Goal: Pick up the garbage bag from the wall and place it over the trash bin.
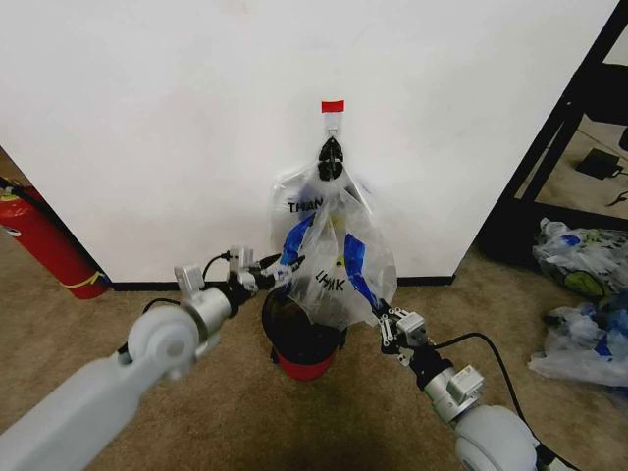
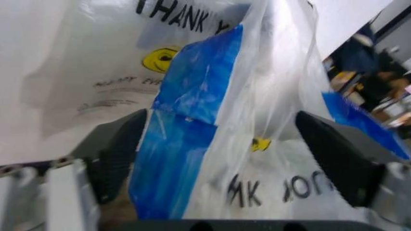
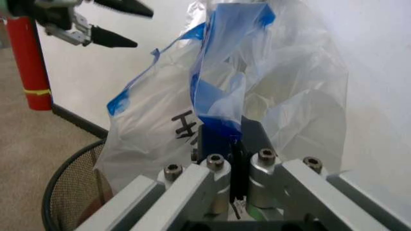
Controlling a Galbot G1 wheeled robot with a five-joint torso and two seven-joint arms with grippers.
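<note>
The garbage bag (image 1: 339,257), see-through with blue strokes and black lettering, hangs from a hook under red tape (image 1: 333,106) on the white wall (image 1: 177,118). Its lower part drapes over the black mesh trash bin (image 1: 302,339) with a red base. My left gripper (image 1: 278,273) is open at the bag's left side; in the left wrist view the bag (image 2: 212,130) lies between its spread fingers (image 2: 119,154). My right gripper (image 1: 385,316) is shut on a blue strip of the bag (image 3: 224,96) at its lower right, just above the bin (image 3: 67,192).
A second bag with plain "THANK" lettering (image 1: 297,201) hangs behind on the same hook. A red fire extinguisher (image 1: 44,240) stands at the left by the wall. A black shelf frame (image 1: 564,147) and bundles of plastic bags (image 1: 584,260) sit at the right. The floor is tan carpet.
</note>
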